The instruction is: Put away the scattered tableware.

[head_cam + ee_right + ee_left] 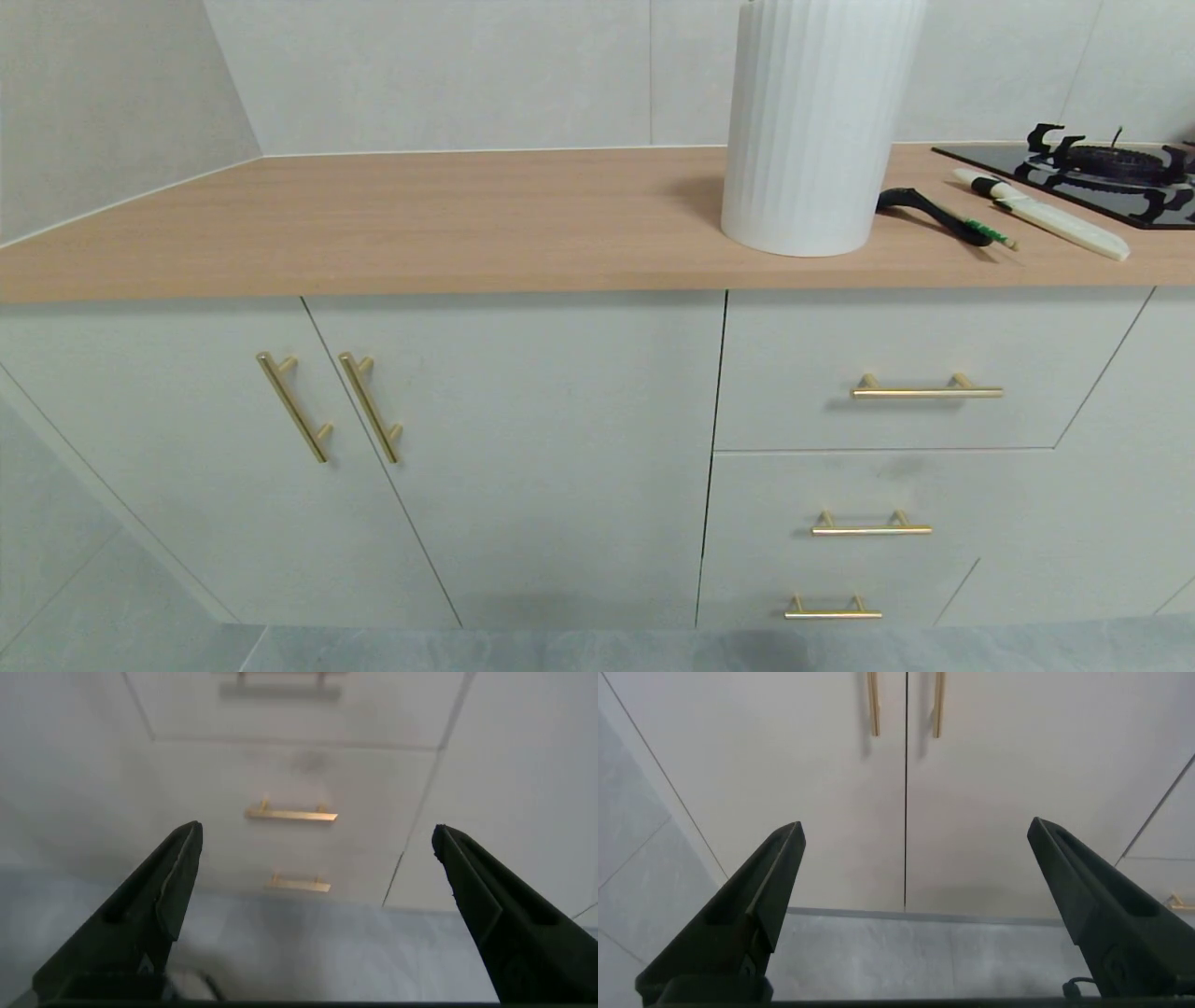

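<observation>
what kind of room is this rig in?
Most likely a kitchen: a wooden countertop over cabinet doors and drawers, a gas stove at its right end, and a knife lying beside the stove.

We see a counter (420,224) of matt wood grain. The white jar (812,121) on it is ribbed and matt. At its three o'clock lie a black, plastic-looking peeler (929,213) and a smooth cream knife (1055,222). The hob (1074,189) is glossy black. The doors (541,448) are smooth and matt, and the handles (926,392) look like brushed brass.
</observation>
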Motion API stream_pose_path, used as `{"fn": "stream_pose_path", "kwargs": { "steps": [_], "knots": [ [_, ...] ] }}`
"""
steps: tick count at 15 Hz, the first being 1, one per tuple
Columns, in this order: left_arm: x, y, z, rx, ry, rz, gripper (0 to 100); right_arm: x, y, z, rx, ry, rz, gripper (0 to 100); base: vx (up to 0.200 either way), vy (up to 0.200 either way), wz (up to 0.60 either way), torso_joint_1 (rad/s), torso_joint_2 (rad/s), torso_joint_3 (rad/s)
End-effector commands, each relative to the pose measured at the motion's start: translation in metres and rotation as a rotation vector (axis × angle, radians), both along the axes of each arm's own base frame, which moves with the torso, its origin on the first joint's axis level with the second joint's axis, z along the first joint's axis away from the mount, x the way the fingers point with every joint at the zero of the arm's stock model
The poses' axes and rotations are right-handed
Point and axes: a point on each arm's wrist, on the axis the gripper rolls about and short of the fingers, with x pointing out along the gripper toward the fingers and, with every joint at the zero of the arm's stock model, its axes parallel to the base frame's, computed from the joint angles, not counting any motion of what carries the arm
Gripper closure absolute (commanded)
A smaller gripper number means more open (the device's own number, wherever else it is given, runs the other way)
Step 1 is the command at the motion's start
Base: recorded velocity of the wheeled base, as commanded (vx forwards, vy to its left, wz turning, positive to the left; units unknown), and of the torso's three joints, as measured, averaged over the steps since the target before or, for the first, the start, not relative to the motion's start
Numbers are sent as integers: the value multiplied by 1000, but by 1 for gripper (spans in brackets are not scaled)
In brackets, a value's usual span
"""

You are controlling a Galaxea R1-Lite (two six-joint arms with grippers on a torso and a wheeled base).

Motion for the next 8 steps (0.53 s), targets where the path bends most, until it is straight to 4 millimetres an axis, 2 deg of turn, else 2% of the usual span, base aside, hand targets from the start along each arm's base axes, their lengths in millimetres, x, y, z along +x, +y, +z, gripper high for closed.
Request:
{"fn": "stream_pose_path", "kwargs": {
  "steps": [1,2,3,4,6,8],
  "knots": [
    [0,0,0,0,2,1,0,84,18,12,-38,311,97,0,0,0,0,0,0,0],
    [0,0,0,0,2,1,0,135,30,-2,-55,415,112,0,0,0,0,0,0,0],
    [0,0,0,0,0,1,0,148,33,-7,-59,432,110,0,0,0,0,0,0,0],
    [0,0,0,0,0,1,0,190,42,-26,-68,469,106,0,0,0,0,0,0,0],
    [0,0,0,0,2,1,0,223,48,-49,-71,490,101,0,0,0,0,0,0,0],
    [0,0,0,0,0,1,0,241,52,-74,-77,513,99,0,0,0,0,0,0,0]
  ]
}}
